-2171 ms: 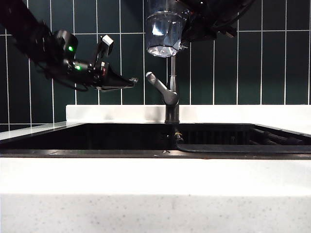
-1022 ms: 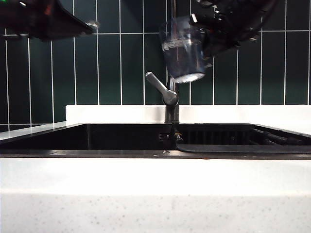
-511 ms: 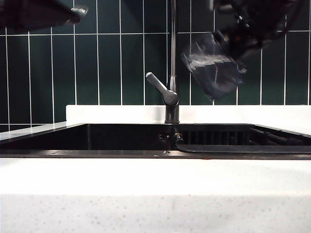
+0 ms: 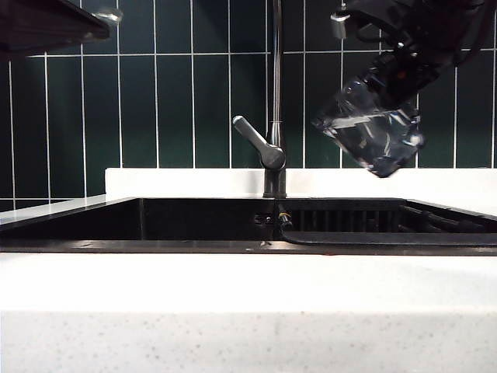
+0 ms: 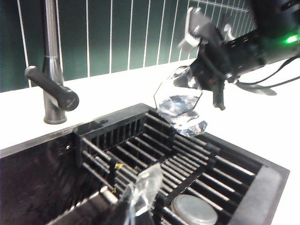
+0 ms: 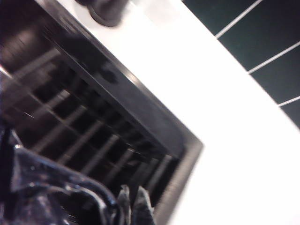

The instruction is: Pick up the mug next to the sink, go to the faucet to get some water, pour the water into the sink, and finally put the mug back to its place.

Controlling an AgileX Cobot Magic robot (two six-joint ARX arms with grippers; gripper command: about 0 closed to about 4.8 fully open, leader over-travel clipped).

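Dark green wall tiles [image 4: 194, 101] with white grout back a white speckled countertop [image 4: 248, 311] holding a black sink [image 4: 194, 221]. At about two o'clock in the exterior view, the right gripper [image 4: 396, 74] pinches the clear glass mug [image 4: 371, 134], its jaws pressed onto the glass. The mug is tipped steeply, hanging in the air above the ribbed rack [image 5: 154, 154] that fills the right half of the sink, well apart from the countertop. From the left wrist camera, the same gripper [image 5: 206, 65] and mug [image 5: 179, 101] show over the rack's bars, and a round grey drain cover [image 5: 194, 209] lies beneath them. The right wrist camera catches the mug [image 6: 42, 187] only as a blurred glassy mass close to the lens, with the sink's far corner beyond it. The left gripper [image 4: 97, 19] sits high at eleven o'clock in the exterior view, its jaws nearly shut on a thin clear piece. The faucet [image 4: 273, 101] stands at centre behind the sink, its lever pointing toward ten o'clock, between the two grippers and touched by neither
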